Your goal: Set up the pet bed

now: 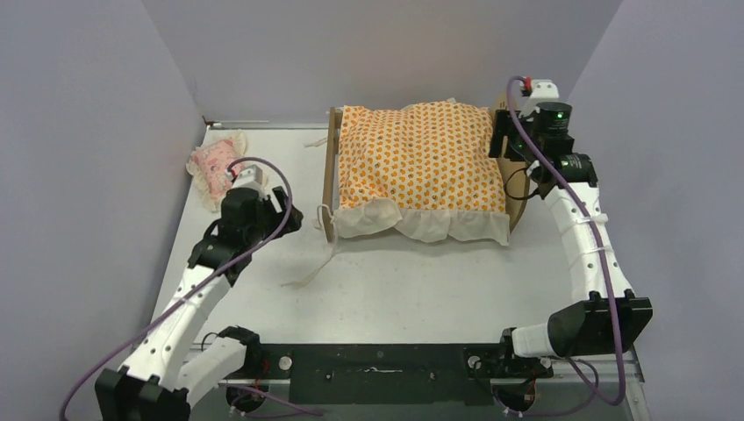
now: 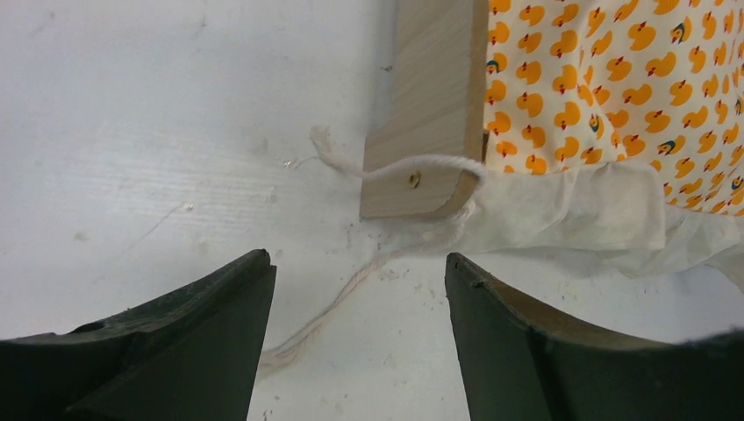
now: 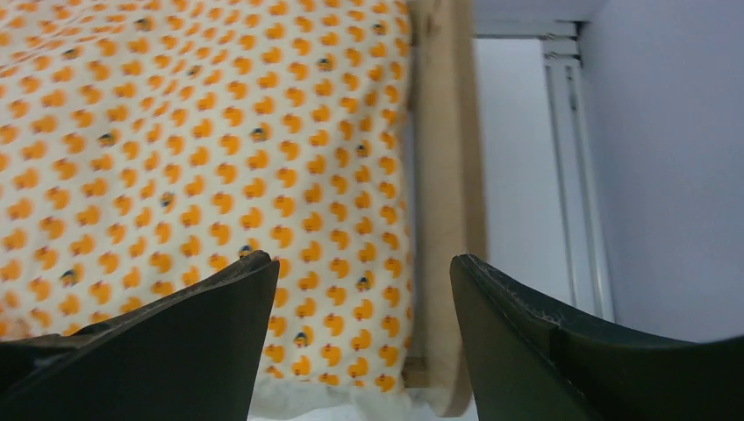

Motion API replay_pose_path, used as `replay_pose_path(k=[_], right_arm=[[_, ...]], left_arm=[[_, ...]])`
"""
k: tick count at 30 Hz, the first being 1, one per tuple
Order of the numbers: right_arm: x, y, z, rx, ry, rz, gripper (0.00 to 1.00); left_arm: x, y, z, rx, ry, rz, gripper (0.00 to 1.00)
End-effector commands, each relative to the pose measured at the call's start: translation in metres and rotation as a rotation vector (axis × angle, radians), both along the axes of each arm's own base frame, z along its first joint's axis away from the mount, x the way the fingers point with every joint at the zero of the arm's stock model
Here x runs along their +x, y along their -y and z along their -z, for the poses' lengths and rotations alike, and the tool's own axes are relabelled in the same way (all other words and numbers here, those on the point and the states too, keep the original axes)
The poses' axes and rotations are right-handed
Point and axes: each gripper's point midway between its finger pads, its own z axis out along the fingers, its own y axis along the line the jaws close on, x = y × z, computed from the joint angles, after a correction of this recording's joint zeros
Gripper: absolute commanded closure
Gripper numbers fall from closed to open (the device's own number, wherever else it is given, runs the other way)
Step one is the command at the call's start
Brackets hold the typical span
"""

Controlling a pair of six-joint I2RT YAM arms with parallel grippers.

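The pet bed [image 1: 331,180] stands at the back middle of the table, its plywood end boards to the left and right. An orange duck-print cushion [image 1: 421,162] with a white ruffle fills it and hides the base. My left gripper [image 1: 293,217] is open just left of the bed's near-left corner. In the left wrist view its fingers [image 2: 219,333] straddle bare table and a loose white cord [image 2: 307,329], short of the wooden board [image 2: 434,96]. My right gripper [image 1: 501,138] is open above the bed's right end, over the cushion's edge [image 3: 175,132] and the wooden board [image 3: 443,175], holding nothing.
A small pink frilled pillow [image 1: 215,162] lies at the back left, behind the left arm. The bed's white tie cord [image 1: 309,270] trails over the table in front of the bed. Grey walls close in the table on the left, back and right.
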Motion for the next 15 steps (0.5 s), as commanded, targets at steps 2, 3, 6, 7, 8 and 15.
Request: replay_pose_path(k=[2, 3, 6, 7, 8, 15], right_arm=[[0.014, 0.065, -0.009, 0.046, 0.025, 0.215, 0.27], [0.019, 0.071, -0.006, 0.061, 0.024, 0.225, 0.27], [0.033, 0.079, 0.002, 0.079, 0.01, 0.231, 0.29], [0.037, 0.079, 0.007, 0.078, -0.003, 0.226, 0.3], [0.04, 0.077, 0.013, 0.081, -0.017, 0.216, 0.31], [0.042, 0.068, 0.051, 0.102, -0.083, 0.188, 0.4]], left_arm=[[0.065, 0.04, -0.053, -0.011, 0.193, 0.09, 0.31], [0.073, 0.043, -0.054, 0.002, 0.199, 0.093, 0.31], [0.096, 0.05, -0.057, 0.061, 0.219, 0.085, 0.31], [0.102, 0.05, -0.056, 0.088, 0.222, 0.077, 0.31], [0.108, 0.051, -0.056, 0.107, 0.226, 0.075, 0.31], [0.124, 0.058, -0.018, 0.199, 0.17, 0.079, 0.33]])
